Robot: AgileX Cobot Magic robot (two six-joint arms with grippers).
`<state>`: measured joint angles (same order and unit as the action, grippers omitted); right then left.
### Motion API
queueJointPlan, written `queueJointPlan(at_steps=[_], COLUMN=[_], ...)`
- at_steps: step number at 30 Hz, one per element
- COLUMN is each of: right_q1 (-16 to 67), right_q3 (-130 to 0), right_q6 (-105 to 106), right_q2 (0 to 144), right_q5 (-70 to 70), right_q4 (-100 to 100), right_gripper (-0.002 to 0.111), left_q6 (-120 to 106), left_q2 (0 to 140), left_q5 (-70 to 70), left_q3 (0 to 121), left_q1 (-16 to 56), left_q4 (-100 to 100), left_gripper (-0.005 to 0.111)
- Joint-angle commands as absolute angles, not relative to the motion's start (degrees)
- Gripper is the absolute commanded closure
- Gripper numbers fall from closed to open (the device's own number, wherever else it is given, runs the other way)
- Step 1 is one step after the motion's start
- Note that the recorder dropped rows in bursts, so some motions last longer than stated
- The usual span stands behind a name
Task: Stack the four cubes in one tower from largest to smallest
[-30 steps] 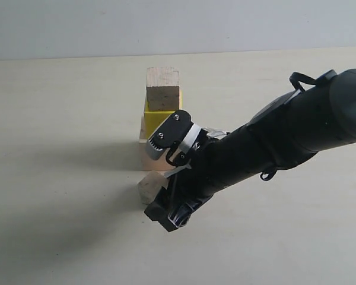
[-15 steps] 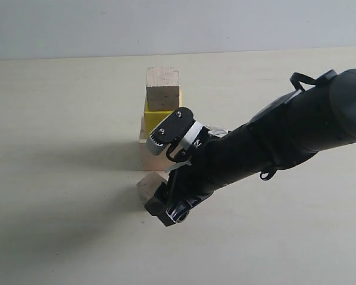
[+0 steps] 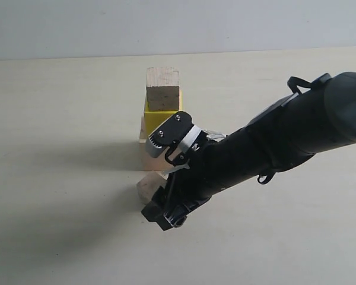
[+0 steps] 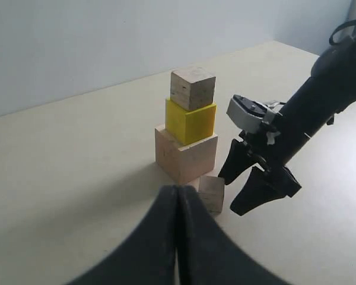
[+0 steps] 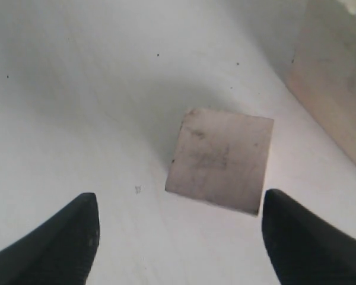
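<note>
Pale beige table point(image 3: 59, 237) fills the exterior view, with a plain grey wall point(image 3: 166, 24) behind it. Near the middle stands a partial tower: the large wooden cube point(image 3: 146, 157) at the bottom, the yellow cube point(image 3: 154, 117) on it, and a small wooden cube point(image 3: 162, 89) on top. The smallest cube point(image 3: 148, 187) sits on the table at the foot of the large one, just beside it; whether the two touch cannot be told. The right gripper point(image 3: 161, 215) reaches in on its black arm point(image 3: 273, 142) and hangs low next to this loose cube, hiding part of the large one

From the left wrist view the three stacked cubes look fairly square to each other, each one set a little off the one beneath. The left gripper point(image 4: 177, 205) is well back from them, its fingers pressed together with nothing between them. The right gripper's fingers are spread just short of the smallest cube

The right wrist view looks down on the smallest cube's greyish top point(image 5: 221, 159). The two dark fingertips point(image 5: 77, 231) stand wide apart and the cube lies ahead of them, not yet between them, so nothing is grasped

Three of the four cubes are placed. What is left, by the look of it, is to close on the smallest cube, lift it and set it on top
</note>
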<state>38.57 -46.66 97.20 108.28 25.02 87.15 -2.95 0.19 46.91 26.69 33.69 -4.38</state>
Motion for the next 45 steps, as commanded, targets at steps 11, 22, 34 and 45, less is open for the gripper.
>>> queueJointPlan(at_steps=[11,22,34,45], right_q1=[38.67,38.67,38.67,38.67], right_q3=[-46.93,-47.25,-47.25,-47.25], right_q6=[97.79,97.79,95.89,73.93], right_q2=[109.58,109.81,109.81,109.54], right_q5=[24.57,23.48,23.20,29.74], right_q4=[91.45,93.00,93.00,74.73], right_gripper=[0.039,0.043,0.108,0.108], left_q6=[-2.90,-2.90,-2.90,-2.90], left_q2=[0.00,0.00,0.00,0.00], left_q5=[46.30,46.30,46.30,46.30], left_q3=[26.58,26.58,26.58,26.58], left_q1=[34.03,34.03,34.03,34.03], left_q4=[-5.02,-5.02,-5.02,-5.02], left_gripper=[0.107,0.107,0.107,0.107])
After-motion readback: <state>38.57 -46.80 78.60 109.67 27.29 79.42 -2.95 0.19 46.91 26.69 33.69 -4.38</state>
